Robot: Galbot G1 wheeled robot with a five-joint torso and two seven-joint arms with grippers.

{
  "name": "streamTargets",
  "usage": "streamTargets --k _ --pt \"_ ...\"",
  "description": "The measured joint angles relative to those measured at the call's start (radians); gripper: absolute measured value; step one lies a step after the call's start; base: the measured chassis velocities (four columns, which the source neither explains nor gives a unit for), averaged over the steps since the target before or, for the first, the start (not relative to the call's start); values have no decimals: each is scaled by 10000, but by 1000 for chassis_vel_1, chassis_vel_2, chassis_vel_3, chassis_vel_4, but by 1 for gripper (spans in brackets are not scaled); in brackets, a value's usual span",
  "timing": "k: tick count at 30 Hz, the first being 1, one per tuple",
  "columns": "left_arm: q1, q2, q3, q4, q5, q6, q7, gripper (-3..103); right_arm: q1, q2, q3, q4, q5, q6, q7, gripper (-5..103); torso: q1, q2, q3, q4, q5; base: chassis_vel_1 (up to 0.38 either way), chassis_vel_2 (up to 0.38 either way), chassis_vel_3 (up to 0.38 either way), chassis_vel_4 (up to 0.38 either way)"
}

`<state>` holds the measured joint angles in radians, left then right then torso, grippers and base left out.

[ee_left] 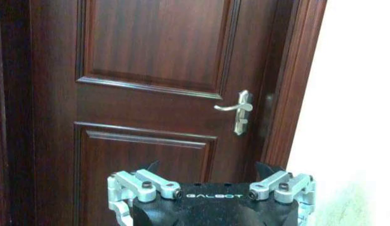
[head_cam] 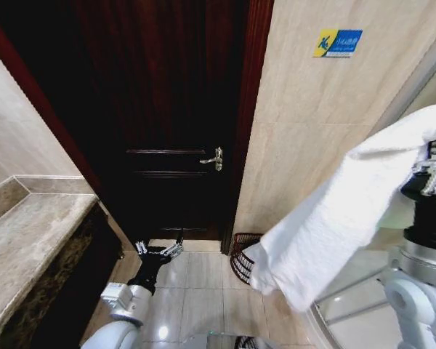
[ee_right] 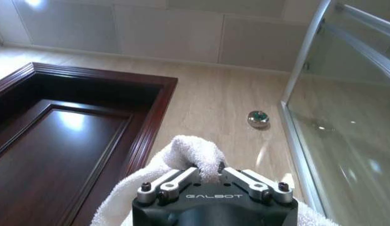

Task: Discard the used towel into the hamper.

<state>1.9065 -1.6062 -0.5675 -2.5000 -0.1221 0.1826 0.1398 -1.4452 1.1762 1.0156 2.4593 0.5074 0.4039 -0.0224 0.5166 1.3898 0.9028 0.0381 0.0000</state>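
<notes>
Now towel (head_cam: 334,211) hangs diagonally from right gripper (head_cam: 430,171).

- Towel (head_cam: 334,218): white, thick terry cloth. It hangs in the air at the right, pinched at its upper end, and drapes slantwise down to the left. Its lower end hangs over the hamper's rim and hides part of it.
- Hamper (head_cam: 240,258): small, round, dark openwork basket. It stands upright on the tiled floor, just beside the door frame and against the wall. Contents cannot be told.
</notes>
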Motion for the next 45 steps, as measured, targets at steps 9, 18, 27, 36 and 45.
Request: streamTargets --k 9,18,27,36,45 --pt "0 0 0 0 0 0 0 100 -5 -5 -20 -94 35 -24 -108 2 -2 0 -1 -1 0 -5 38 6 -35" --pt "0 0 0 0 0 0 0 100 13 15 -81 -174 -2 -33 -116 2 2 -1 0 2 1 -75 84 74 -78" --pt "0 0 0 0 0 0 0 100 -213 209 -365 119 -128 -337 346 2 5 -1 1 0 -2 -69 64 58 -69" --pt "0 0 1 0 0 0 0 100 96 302 -1040 -1037 -440 139 -12 2 -3 0 -1 -1 0 0 0 0 0" --pt "0 0 0 0 0 0 0 100 1011 171 -2698 -3415 -981 853 -221 2 -1 0 0 2 -1 0 0 0 0"
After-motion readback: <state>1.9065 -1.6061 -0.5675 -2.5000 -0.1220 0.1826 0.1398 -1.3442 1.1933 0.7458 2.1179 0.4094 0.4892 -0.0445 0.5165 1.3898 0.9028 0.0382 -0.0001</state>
